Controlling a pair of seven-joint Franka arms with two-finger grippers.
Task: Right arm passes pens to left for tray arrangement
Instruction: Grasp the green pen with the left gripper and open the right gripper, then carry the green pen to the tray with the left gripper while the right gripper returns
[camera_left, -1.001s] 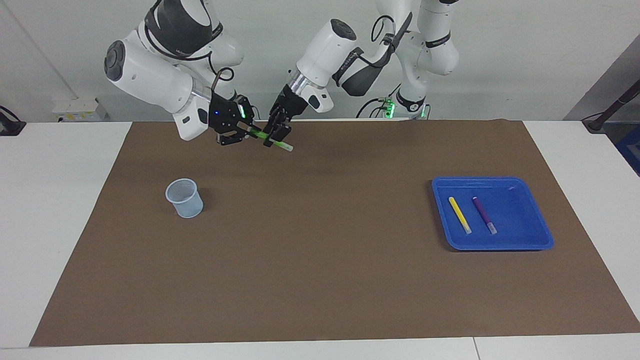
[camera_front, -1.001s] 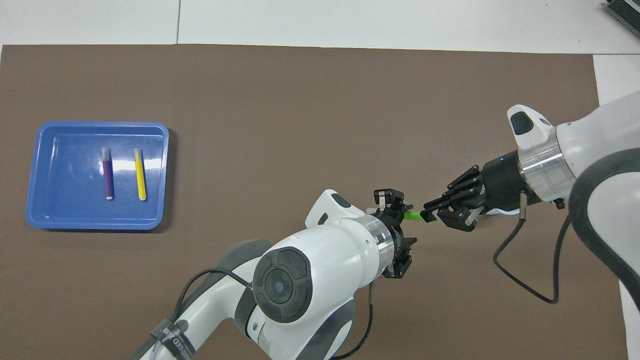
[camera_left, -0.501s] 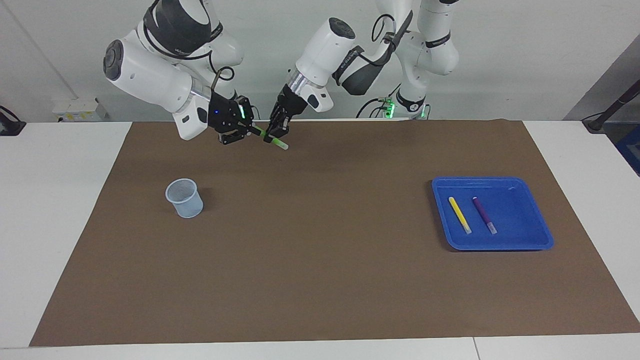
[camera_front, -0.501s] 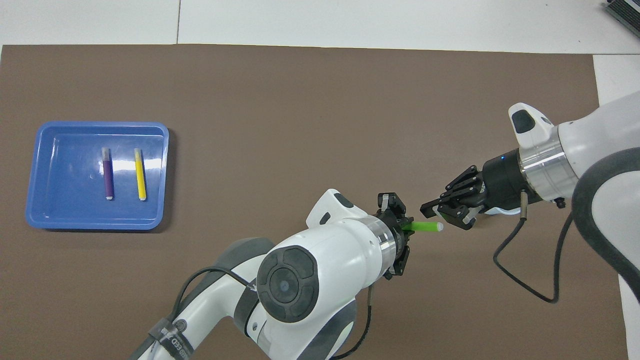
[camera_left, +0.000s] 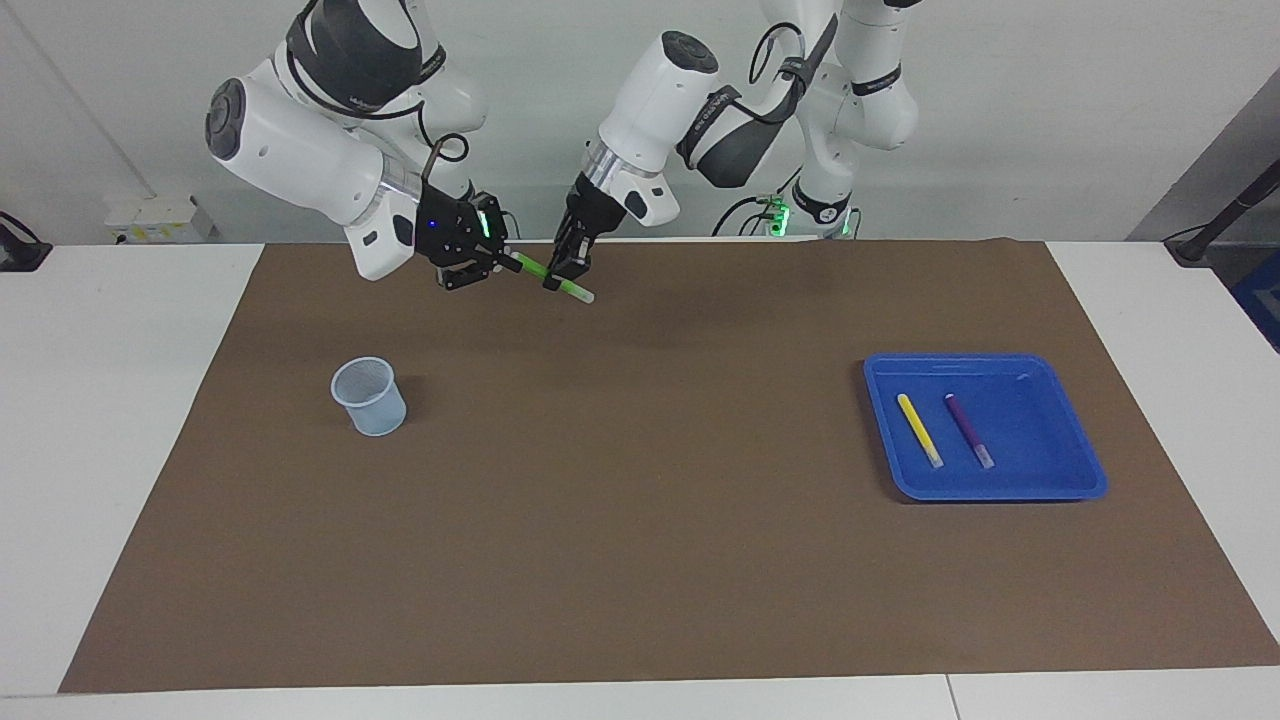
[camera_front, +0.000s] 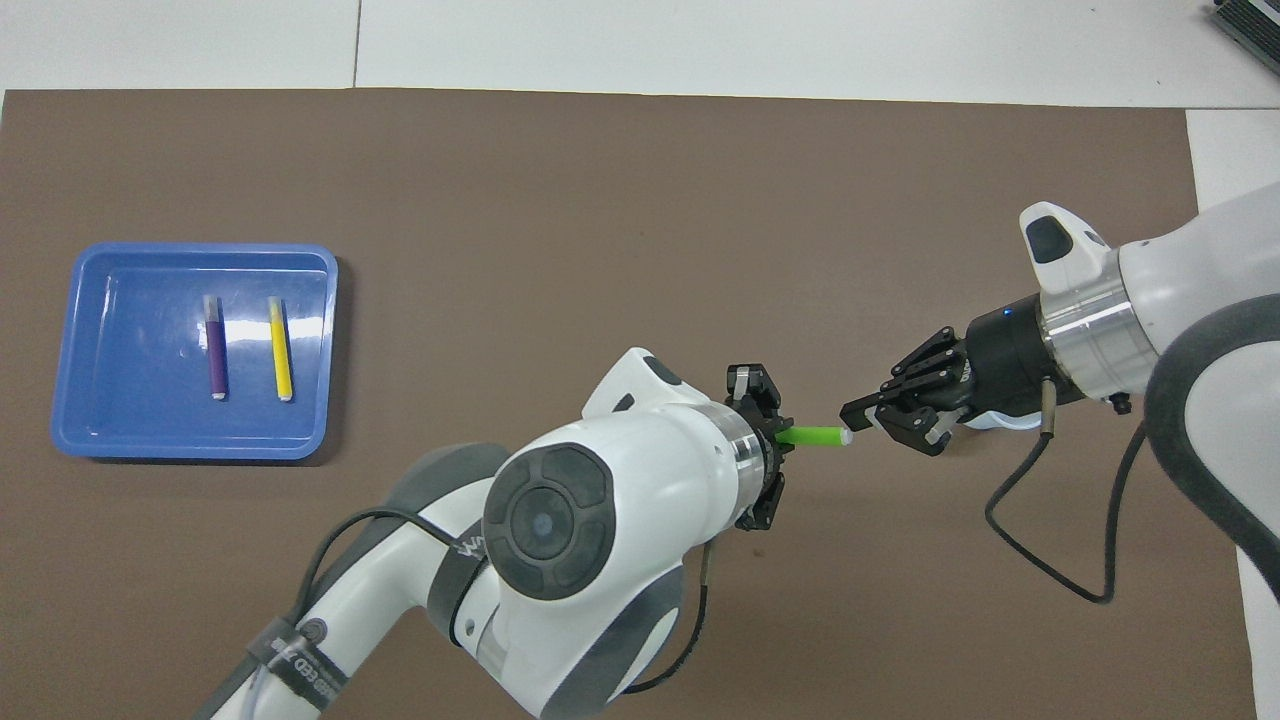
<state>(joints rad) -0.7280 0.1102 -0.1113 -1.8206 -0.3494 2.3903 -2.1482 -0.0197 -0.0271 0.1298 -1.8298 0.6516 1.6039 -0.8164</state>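
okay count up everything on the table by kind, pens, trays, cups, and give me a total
Pens: 3 (yellow pen and purple pen in the tray, green pen held by the left gripper)
Trays: 1 (blue tray)
Cups: 1 (pale-blue cup)
Total: 5

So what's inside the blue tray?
Inside the blue tray lie two pens side by side, apart: a yellow pen and a purple pen. The rest of the tray floor is bare; nothing covers it.
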